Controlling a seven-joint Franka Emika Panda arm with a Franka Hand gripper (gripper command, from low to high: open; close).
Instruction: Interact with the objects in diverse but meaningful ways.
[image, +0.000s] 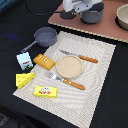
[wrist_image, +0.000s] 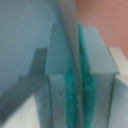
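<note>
Black table carries a woven placemat. Along its left side lie the bread loaf, milk carton, cheese wedge and yellow box; the pan sits beyond them. The gripper is shut, at the far edge over a grey pot.

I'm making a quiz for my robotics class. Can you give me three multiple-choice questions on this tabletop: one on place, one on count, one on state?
1. The bread loaf lies: A in the pan; B on the placemat; C on the plate.
2. Wooden-handled utensils beside the plate: A one; B four; C two.
3. The pan is: A upright; B overturned; C on the plate.

Answers: B, it rests on the weave; C, a knife and a fork; A, its hollow faces up.
</note>
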